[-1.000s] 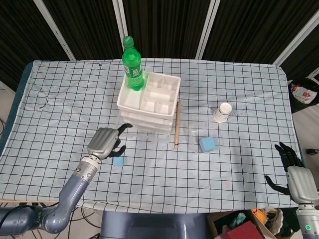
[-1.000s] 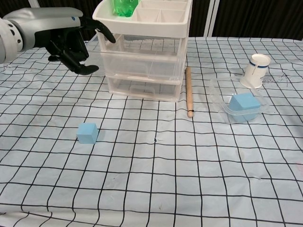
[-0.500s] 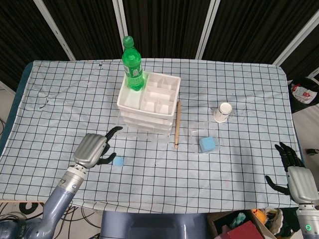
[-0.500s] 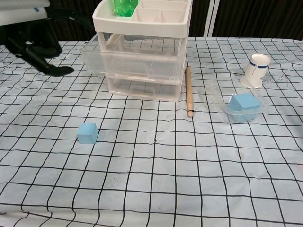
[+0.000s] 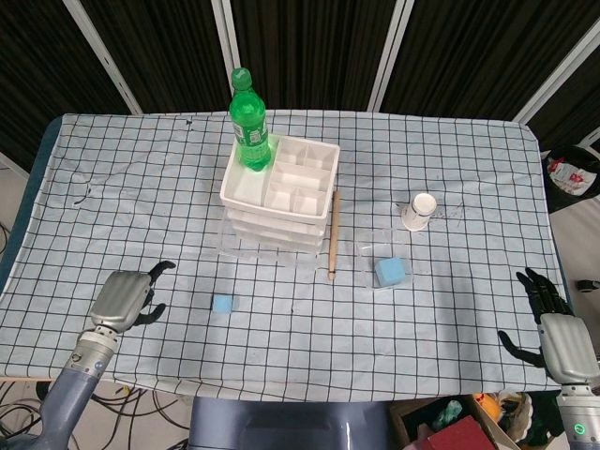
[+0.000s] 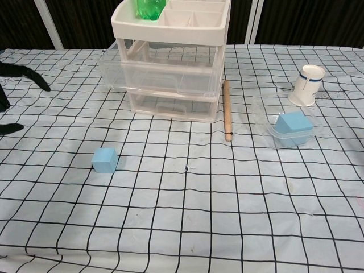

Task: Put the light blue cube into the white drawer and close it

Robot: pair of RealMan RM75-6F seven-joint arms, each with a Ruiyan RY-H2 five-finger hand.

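Pulling back from the white drawer (image 6: 162,74), now slid partly out, the left hand (image 5: 125,298) moves with fingers apart, empty. Right of those fingers the light blue cube (image 5: 223,303) waits on the tabletop (image 5: 131,187); picking, placing and closing remain.

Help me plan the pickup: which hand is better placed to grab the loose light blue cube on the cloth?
Left. The left hand is open on the same side as the small light blue cube; the right hand sits at the table's far right edge, beyond the clear plastic tray.
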